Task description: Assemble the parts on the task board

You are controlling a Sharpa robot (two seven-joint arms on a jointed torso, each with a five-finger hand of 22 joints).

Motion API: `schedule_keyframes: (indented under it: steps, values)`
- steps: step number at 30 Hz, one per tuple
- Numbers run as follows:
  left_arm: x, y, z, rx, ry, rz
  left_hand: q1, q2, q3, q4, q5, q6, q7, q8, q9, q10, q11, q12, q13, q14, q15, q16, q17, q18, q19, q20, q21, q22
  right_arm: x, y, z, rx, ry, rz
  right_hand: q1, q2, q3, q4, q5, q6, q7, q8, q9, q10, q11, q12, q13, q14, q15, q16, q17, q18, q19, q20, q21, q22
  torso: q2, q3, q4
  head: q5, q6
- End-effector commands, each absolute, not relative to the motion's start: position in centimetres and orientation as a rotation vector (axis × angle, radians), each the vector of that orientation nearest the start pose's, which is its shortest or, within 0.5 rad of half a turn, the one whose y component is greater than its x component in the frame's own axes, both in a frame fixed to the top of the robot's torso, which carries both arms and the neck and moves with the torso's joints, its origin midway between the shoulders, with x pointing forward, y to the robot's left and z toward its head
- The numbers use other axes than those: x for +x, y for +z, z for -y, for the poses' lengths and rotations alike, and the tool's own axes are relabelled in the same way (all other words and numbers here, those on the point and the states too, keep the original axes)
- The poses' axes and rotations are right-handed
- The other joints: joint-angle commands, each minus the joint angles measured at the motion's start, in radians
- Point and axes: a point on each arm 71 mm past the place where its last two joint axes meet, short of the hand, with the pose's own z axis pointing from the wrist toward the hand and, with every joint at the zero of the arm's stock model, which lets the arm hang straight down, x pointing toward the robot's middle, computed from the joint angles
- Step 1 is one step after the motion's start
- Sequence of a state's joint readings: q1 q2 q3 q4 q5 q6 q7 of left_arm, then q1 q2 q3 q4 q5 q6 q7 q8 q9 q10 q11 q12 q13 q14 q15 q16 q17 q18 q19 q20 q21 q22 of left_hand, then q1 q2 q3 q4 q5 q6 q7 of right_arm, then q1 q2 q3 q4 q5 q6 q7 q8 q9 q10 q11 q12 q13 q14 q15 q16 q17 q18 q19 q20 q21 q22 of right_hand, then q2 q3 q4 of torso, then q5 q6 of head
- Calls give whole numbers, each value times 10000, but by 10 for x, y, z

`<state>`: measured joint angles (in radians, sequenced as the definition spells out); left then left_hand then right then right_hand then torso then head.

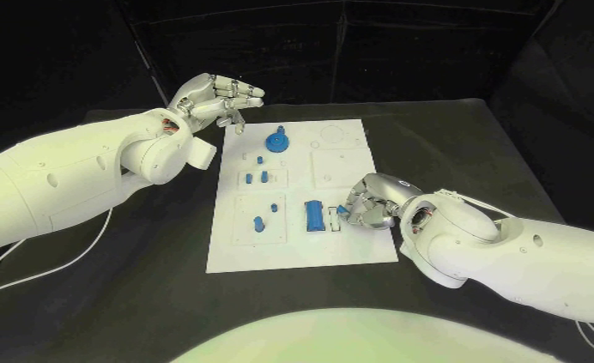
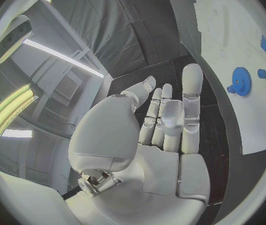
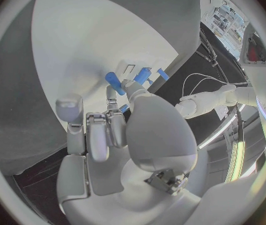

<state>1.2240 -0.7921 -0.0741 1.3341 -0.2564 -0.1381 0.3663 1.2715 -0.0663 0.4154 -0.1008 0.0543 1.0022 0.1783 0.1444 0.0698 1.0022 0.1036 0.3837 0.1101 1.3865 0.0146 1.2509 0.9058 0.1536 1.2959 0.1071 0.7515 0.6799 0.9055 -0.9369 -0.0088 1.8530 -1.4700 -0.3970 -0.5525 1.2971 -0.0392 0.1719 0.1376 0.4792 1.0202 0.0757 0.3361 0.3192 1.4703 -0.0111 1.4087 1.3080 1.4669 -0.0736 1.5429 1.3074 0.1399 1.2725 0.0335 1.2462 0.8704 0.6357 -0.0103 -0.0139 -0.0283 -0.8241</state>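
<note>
Task board point(image 1: 297, 234), flat white rectangular plate, lying mid-table point(image 1: 148, 294) with small blue plastic parts spread over it. Blue gear-shaped part point(image 1: 279, 139) near far edge of board; long blue block point(image 1: 316, 216) in its near half, just right of middle. Right hand point(image 1: 372, 205) curled at right edge of board, fingertips point(image 3: 128, 87) touching small blue pieces beside long block; whether actually pinching one, cannot tell. Left hand point(image 1: 218, 100) raised off far left corner of board, fingers close together, holding nothing. Likely risk: weak fingertip hold letting piece slip or nudging neighbouring parts askew.
</note>
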Motion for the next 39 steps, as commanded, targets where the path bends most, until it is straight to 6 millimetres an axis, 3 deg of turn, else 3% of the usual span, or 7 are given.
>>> schedule_keyframes:
  steps: [1,19,23,33,34,37,39]
  values:
    - [517,-187,-226,-8128,-14920,-15723,-60,5,24,49,-16,-83,-17,40,1,-67,-2,63,10,-55,-5,49,-12,203,8,38,-56,0,368,-272,174,2222,5498,-20193,-132,-14,85,40,-19,244,-154,62,184,293,-54,23,1401,933,-51,51,2130,-160,45,-7,38,18,6,0,6,3,-7]
    - [517,-187,-226,-8139,-14921,-15763,-60,5,24,49,-16,-83,-17,40,1,-67,-2,63,10,-55,-5,49,-12,203,8,38,-56,0,371,-277,166,2288,5462,-20465,-957,-278,-186,575,-326,457,-221,205,334,338,-103,25,1412,941,-91,67,2170,-163,68,-46,36,32,-3,13,-19,47,-39]
    - [517,-187,-226,-8136,-14930,-15772,-59,5,25,48,-16,-86,-17,46,1,-74,-2,73,12,-56,-5,50,-15,204,8,38,-59,-2,372,-278,164,2255,5478,-20505,-1123,-272,-348,716,-587,474,-224,217,363,346,-105,23,1414,942,-96,69,2175,-164,71,-53,30,31,1,13,-15,52,-37]
    - [517,-187,-227,-8147,-14913,-15773,-52,7,27,45,-18,-108,-13,80,2,-114,1,134,23,-62,-6,53,-36,207,11,37,-76,-14,372,-278,163,2330,5523,-20411,-1336,-240,-641,942,-509,486,-225,227,402,346,-106,1,1405,938,-100,60,2157,-164,75,-59,19,25,0,8,-20,46,-47]
    - [517,-187,-227,-8147,-14914,-15774,-52,7,27,45,-18,-108,-13,80,2,-114,1,134,23,-62,-6,53,-36,207,11,37,-76,-14,373,-278,162,2341,5531,-20395,-1388,-245,-710,990,-642,488,-224,229,409,346,-104,-2,1404,938,-96,60,2159,-164,74,-58,16,21,2,8,-22,45,-47]
    - [517,-187,-227,-8145,-14920,-15779,-52,7,27,45,-18,-108,-13,80,2,-114,1,134,23,-62,-6,53,-36,207,11,37,-76,-14,373,-277,162,2397,5556,-20328,-1752,-276,-1219,1356,-2318,455,-213,215,437,339,-90,-25,1395,933,-81,48,2136,-156,48,-47,-30,-48,0,6,-18,5,-24]
    - [516,-187,-227,-8146,-14917,-15779,-52,7,27,45,-18,-108,-13,80,2,-114,1,134,23,-62,-6,53,-36,207,11,37,-76,-14,373,-278,161,2414,5560,-20309,-1795,-251,-1487,1470,-2926,425,-209,202,456,332,-78,-41,1390,931,-81,43,2127,-147,32,-41,-55,-82,-2,5,-13,-8,-20]
